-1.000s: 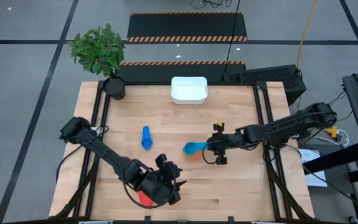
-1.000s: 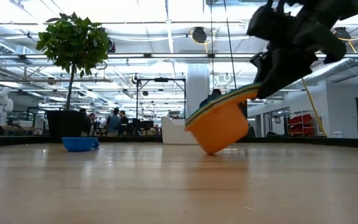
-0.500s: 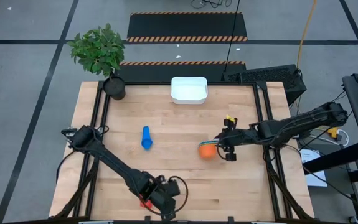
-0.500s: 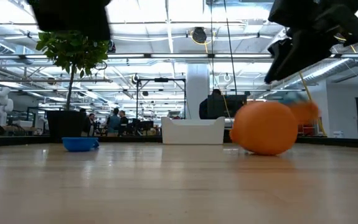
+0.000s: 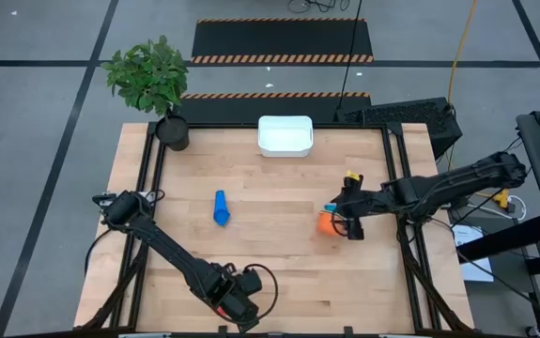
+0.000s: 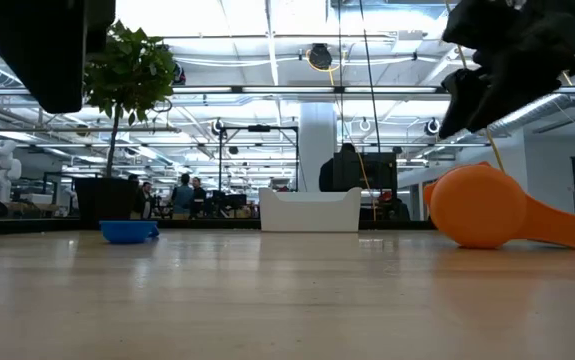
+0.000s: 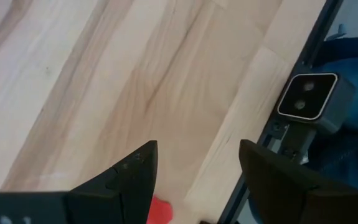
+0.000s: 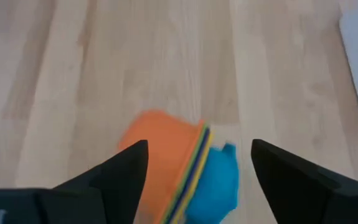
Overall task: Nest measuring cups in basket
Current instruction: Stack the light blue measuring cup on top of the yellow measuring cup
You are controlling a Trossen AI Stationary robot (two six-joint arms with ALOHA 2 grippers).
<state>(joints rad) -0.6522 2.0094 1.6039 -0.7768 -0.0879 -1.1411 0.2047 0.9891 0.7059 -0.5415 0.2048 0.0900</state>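
Note:
A nested stack of measuring cups (image 5: pixel 326 222), orange outermost and light blue innermost (image 8: pixel 219 180), lies on its side on the table at mid right; its orange handle (image 6: pixel 567 232) rests on the wood. My right gripper (image 5: pixel 352 225) hangs open just above and to the right of the stack (image 8: pixel 199 146) and is clear of it in the low view (image 6: pixel 487 90). A blue cup (image 5: pixel 220 208) lies at centre left. A red cup (image 7: pixel 160 210) sits at the near edge, with my open left gripper (image 7: pixel 197 149) over it. The white basket (image 5: pixel 285 134) stands at the far edge.
A potted plant (image 5: pixel 152 80) stands at the far left corner. A black frame rail and a small camera (image 7: pixel 306 96) run along the near edge beside my left gripper. Bare wood lies between the basket and the cups.
My right gripper has opened, let go of the cup stack, and drawn back toward the table's right edge, rising slightly. The stack, held tilted before, has rolled to the right and come to rest on its side. My left gripper has sunk toward the near edge and tipped downward over the red cup.

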